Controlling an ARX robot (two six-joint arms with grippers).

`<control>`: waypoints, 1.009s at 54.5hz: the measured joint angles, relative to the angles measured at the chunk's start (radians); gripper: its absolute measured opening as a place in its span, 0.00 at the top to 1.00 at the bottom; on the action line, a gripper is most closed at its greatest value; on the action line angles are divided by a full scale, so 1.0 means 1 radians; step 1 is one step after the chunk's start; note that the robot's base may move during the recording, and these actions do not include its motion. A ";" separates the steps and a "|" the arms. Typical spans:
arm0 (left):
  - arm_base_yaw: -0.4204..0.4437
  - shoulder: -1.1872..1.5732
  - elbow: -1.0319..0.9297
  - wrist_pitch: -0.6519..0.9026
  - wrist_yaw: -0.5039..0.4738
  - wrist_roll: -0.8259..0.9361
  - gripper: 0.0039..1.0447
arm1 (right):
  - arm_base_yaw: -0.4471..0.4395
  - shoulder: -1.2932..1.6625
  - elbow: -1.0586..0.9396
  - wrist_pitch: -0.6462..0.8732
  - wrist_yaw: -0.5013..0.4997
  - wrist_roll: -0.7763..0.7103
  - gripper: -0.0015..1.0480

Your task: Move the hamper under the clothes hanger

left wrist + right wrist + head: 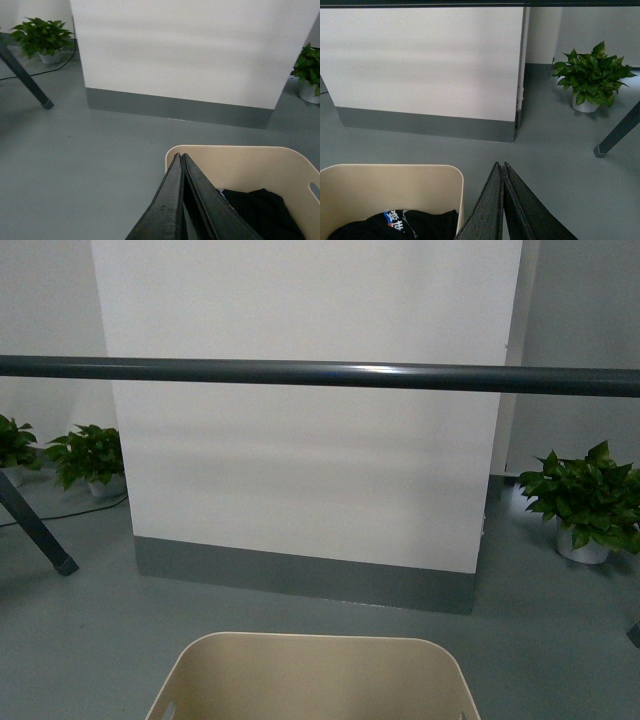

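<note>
The large beige plastic tub hamper (315,678) sits near, short of the dark grey round-bar clothes hanger (320,373), flanked by the left gripper (181,156) and right gripper (500,164), jaws pressed together, so an uneven push could skew it.

We note the hamper (312,675): beige, plain, no pattern. Inside it, a black garment (400,225) with small white and blue print, a touch of red. The clothes hanger (320,374): dark grey bar with a pale glint along its top; its slanted leg (35,525) the same dark grey. Left gripper (181,156) and right gripper (501,165): both matte black. Floor (90,640): flat blue-grey. Wall panel (300,440): white, with a darker grey base strip (300,575). Potted plants (585,502): green leaves, white pots. A thin black cable (70,512) lies on the floor.
</note>
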State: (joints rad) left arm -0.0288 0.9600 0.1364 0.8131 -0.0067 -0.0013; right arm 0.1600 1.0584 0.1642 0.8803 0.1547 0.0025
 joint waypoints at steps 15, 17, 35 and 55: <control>0.026 -0.167 -0.084 -0.070 0.007 -0.001 0.97 | -0.064 -0.182 -0.100 -0.068 -0.060 0.000 0.98; 0.026 -0.177 -0.100 -0.060 0.007 -0.001 0.97 | -0.074 -0.190 -0.116 -0.057 -0.072 0.000 0.98; 0.026 -0.414 -0.119 -0.273 0.007 -0.001 0.97 | -0.158 -0.446 -0.157 -0.281 -0.153 -0.001 0.98; 0.026 -0.606 -0.119 -0.457 0.007 -0.001 0.97 | -0.158 -0.660 -0.159 -0.481 -0.153 -0.001 0.98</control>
State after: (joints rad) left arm -0.0025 0.3538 0.0174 0.3565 0.0002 -0.0021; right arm 0.0021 0.3988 0.0055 0.3992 0.0017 0.0017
